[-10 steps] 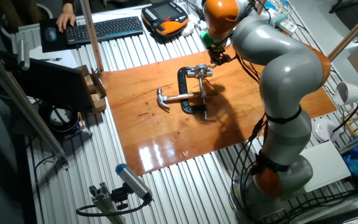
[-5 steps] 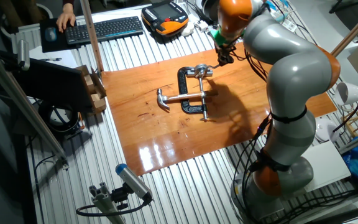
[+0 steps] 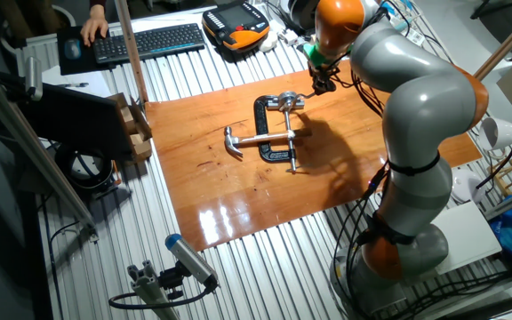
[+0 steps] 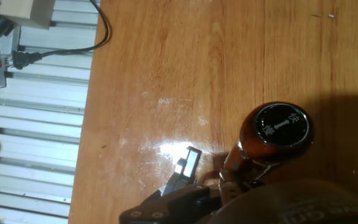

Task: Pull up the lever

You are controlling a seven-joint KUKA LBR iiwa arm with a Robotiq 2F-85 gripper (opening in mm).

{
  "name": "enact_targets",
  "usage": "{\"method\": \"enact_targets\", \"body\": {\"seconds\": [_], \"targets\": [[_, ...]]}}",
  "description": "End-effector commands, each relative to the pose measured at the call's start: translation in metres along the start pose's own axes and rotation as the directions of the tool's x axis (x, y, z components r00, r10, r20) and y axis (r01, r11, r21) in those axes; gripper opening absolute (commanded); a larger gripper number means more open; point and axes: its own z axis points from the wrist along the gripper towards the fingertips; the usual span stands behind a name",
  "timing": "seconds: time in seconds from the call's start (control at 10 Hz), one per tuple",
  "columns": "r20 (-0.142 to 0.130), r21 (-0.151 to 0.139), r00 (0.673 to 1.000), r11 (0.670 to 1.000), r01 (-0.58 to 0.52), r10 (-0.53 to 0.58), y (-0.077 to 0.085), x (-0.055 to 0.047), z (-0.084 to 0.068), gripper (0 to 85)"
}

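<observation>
The black C-shaped clamp [image 3: 269, 132] lies on the wooden board [image 3: 238, 196]. Its short silver lever [image 3: 286, 101] sits at the far end of the long thin screw [image 3: 289, 133]. My gripper [image 3: 320, 86] hangs just right of the lever, slightly behind it, apart from it. Its fingers are small and dark there, and their gap does not show. The hand view shows bare board [image 4: 197, 74], the slatted table with a cable at the left, one pale-tipped fingertip [image 4: 188, 163] and a brown knob with a black arrow cap [image 4: 277, 127]. The lever is out of the hand view.
A hammer [image 3: 252, 140] with a wooden handle lies across the clamp's frame, its head to the left. A wooden block [image 3: 136, 129] stands at the board's left edge. A keyboard [image 3: 145, 40] and a teach pendant [image 3: 236, 25] lie behind the board.
Over the last second my arm and gripper moved a little to the right, away from the lever. In the last half second nothing visibly moved. The clamp and hammer stayed put.
</observation>
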Motion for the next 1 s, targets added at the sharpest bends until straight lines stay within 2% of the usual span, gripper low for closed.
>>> {"method": "enact_targets", "body": {"seconds": [0.0,0.9], "targets": [[0.000,0.000,1.000,1.000,0.000,0.000,0.0000,0.0005,0.0002,0.0],[-0.002,0.000,1.000,1.000,0.008,-0.008,0.0014,0.0005,0.0051,0.0]]}}
